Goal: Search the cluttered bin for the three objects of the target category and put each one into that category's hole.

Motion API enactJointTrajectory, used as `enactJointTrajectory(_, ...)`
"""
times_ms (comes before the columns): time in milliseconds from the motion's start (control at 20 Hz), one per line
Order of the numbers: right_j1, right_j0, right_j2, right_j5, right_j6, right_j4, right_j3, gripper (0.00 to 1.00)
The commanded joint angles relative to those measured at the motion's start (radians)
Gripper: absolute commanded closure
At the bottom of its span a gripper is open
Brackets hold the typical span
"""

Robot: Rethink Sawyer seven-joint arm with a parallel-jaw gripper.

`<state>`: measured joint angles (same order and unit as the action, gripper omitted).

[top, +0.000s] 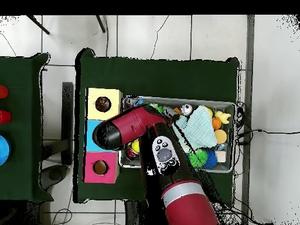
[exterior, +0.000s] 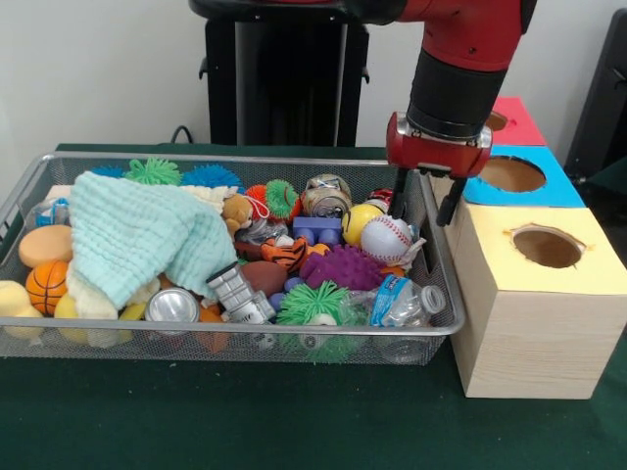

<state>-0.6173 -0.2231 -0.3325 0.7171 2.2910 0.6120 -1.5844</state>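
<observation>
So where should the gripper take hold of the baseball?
Probably straight from above, fingers across the widest part of the baseball. It sits on top of the pile in the bin, upper half exposed; toys crowd its sides. The open gripper hangs just above.

A green tablecloth covers the table. In the overhead view, white floor tiles surround it, a second green table sits at nine o'clock bearing red and blue discs, and cables trail at three o'clock.
</observation>
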Motion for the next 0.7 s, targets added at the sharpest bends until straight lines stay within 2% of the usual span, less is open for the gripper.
enactJointTrajectory(50, 0.073, 0.0, 0.014, -0.015, 0.035, -0.018, 0.068, 0.0)
enactJointTrajectory(250, 0.089, -0.014, 0.003, -0.043, 0.003, -0.004, 0.08, 0.0)
enactJointTrajectory(700, 0.1, -0.012, 0.013, -0.076, 0.044, -0.013, 0.076, 0.0)
